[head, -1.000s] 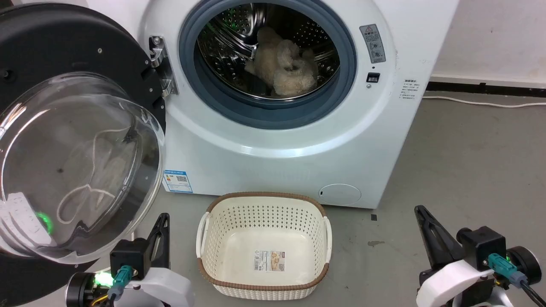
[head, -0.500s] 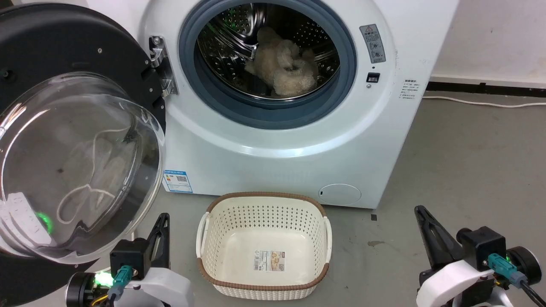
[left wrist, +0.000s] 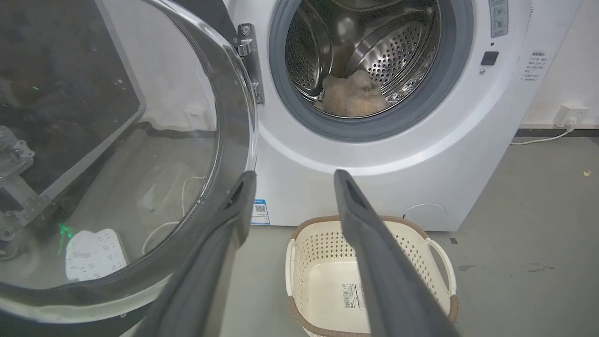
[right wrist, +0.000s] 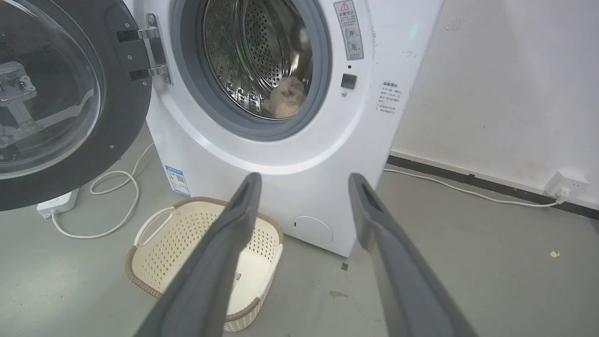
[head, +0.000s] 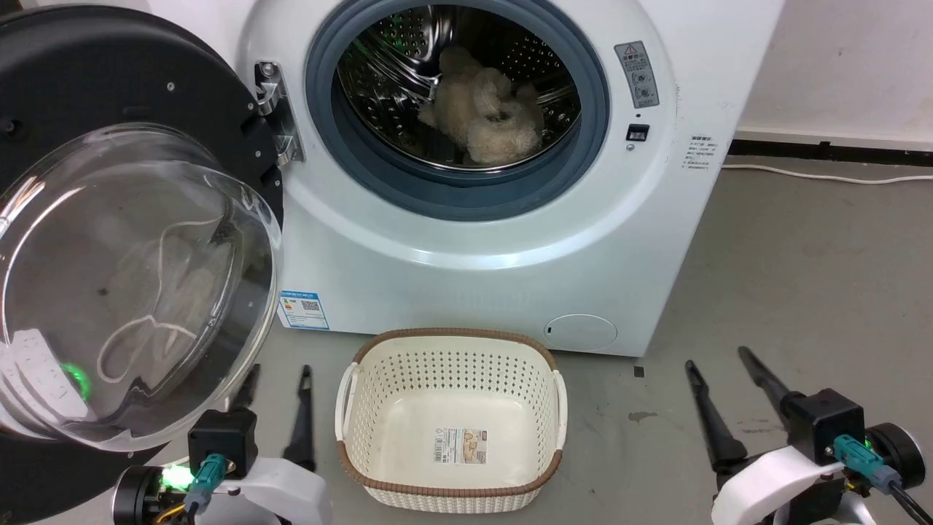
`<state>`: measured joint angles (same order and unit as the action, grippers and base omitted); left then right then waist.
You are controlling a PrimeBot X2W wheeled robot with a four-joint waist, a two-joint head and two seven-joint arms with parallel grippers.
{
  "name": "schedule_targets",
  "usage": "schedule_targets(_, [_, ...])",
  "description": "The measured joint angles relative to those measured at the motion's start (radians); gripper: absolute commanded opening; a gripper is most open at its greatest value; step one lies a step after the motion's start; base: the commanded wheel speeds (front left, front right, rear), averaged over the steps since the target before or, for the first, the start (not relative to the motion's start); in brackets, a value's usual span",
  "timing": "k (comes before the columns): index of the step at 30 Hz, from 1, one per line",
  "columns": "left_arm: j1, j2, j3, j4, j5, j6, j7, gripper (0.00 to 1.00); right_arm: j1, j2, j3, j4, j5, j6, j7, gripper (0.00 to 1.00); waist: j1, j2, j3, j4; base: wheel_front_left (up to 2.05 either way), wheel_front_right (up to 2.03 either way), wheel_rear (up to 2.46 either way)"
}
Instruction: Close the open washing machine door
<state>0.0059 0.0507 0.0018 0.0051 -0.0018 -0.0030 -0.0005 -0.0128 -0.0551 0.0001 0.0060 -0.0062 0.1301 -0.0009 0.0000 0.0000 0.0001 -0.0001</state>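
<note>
The washing machine (head: pixel 510 248) is white, with its steel drum mouth uncovered. The washing machine door (head: pixel 138 277) hangs wide open on its left hinge, black rim and bulging glass bowl facing me. My left gripper (head: pixel 278 375) is low at the lower left, just under the bowl's lower edge, open and holding nothing. In the left wrist view the door (left wrist: pixel 117 164) is close on the left, beside the left gripper (left wrist: pixel 294 174). My right gripper (head: pixel 716 359) is open over the floor at the lower right, well away from the door. In the right wrist view it (right wrist: pixel 305 176) points at the machine (right wrist: pixel 281 154).
A cream perforated basket (head: pixel 452 337) stands on the floor before the machine, between my two arms. A beige fluffy item (head: pixel 481 117) lies in the drum. A white power strip (right wrist: pixel 56 201) and a looped cable lie on the floor under the door.
Both grippers have gone from shut to open, their fingers now spread apart. The door, the basket and the camera have not moved.
</note>
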Motion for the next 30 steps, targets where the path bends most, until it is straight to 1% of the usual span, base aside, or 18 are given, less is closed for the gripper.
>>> schedule_targets(15, [0.0, 0.003, -0.022, -0.001, 0.0, 0.004, -0.027, 1.0, 0.004, 0.0, -0.012, 0.001, 0.016, 0.0, -0.028, 1.0, 0.0, 0.0, -0.003, 0.017, 0.0, 0.0, 0.0])
schedule_targets(16, [0.0, 0.004, -0.027, -0.002, 0.0, 0.01, -0.03, 1.0, 0.005, 0.0, -0.012, 0.001, 0.016, 0.0, -0.032, 1.0, 0.0, 0.0, -0.006, 0.028, 0.0, 0.0, 0.0])
schedule_targets(23, [0.001, 0.018, -0.047, -0.002, 0.0, 0.013, -0.051, 1.0, 0.015, 0.0, -0.003, 0.001, 0.025, 0.0, -0.051, 1.0, 0.0, 0.0, -0.016, 0.076, 0.0, 0.0, 0.0])
schedule_targets(24, [0.003, 0.023, -0.052, -0.002, 0.0, 0.015, -0.057, 1.0, 0.018, 0.0, 0.004, 0.001, 0.026, 0.0, -0.056, 1.0, 0.0, 0.0, -0.021, 0.095, 0.0, 0.0, 0.0])
schedule_targets(30, [0.013, 0.029, -0.057, -0.004, 0.0, 0.023, -0.07, 1.0, 0.023, 0.0, 0.024, 0.006, 0.027, 0.0, -0.071, 1.0, 0.0, -0.0001, -0.027, 0.132, 0.0, 0.0, 0.0])
